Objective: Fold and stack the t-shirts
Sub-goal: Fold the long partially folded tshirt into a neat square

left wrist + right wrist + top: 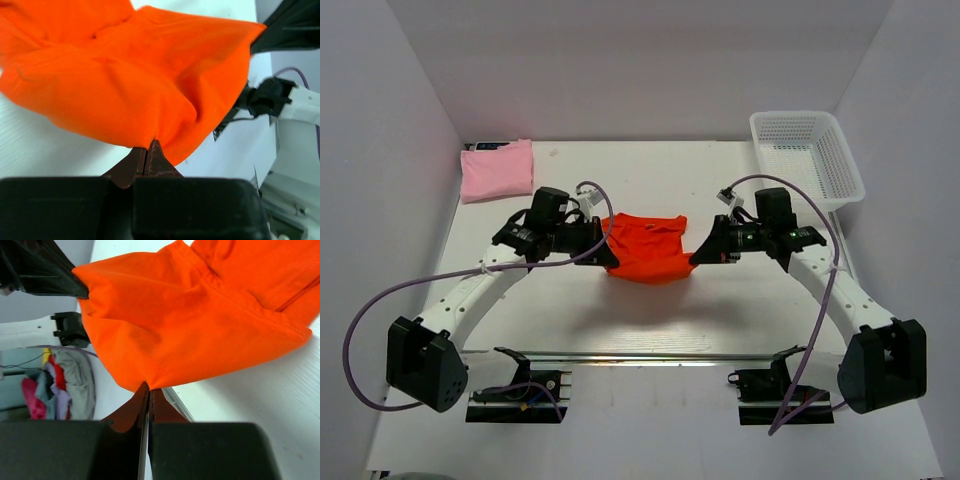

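The orange-red t-shirt hangs bunched between my two grippers above the middle of the table. My left gripper is shut on its left edge; in the left wrist view the jaws pinch the orange cloth. My right gripper is shut on its right edge; in the right wrist view the jaws pinch the cloth. The pale pink t-shirt lies folded at the back left of the table, apart from both grippers.
A white mesh basket stands at the back right corner. White walls close in the table on three sides. A pile of mixed clothes shows off the table in the right wrist view.
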You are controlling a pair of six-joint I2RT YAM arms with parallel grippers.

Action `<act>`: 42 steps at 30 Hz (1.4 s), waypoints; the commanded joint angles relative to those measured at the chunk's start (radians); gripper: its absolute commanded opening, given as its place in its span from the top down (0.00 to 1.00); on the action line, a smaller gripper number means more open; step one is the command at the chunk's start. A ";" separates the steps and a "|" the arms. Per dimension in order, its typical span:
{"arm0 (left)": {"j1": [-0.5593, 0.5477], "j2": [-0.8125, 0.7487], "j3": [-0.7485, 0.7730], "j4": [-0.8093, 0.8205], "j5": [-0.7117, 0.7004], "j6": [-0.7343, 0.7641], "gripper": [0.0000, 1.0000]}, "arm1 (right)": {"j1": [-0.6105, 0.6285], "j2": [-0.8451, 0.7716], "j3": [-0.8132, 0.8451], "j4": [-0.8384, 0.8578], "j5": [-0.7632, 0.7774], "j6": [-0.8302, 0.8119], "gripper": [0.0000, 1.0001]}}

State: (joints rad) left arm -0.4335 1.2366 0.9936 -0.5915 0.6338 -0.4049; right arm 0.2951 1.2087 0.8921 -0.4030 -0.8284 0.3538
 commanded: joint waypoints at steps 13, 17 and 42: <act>0.099 0.214 0.247 -0.007 -0.422 -0.140 1.00 | -0.070 0.345 0.199 0.273 -0.131 0.192 1.00; 0.130 0.305 0.292 0.062 -0.393 -0.131 1.00 | -0.085 0.429 0.258 0.273 -0.106 0.191 1.00; 0.213 0.721 0.605 0.148 -0.201 0.055 0.00 | -0.105 0.775 0.695 0.078 0.192 0.047 0.10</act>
State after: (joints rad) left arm -0.2054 2.0148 1.6325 -0.4576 0.4328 -0.4305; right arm 0.1791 2.0602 1.6009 -0.2668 -0.6910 0.4839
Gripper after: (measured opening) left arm 0.995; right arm 0.902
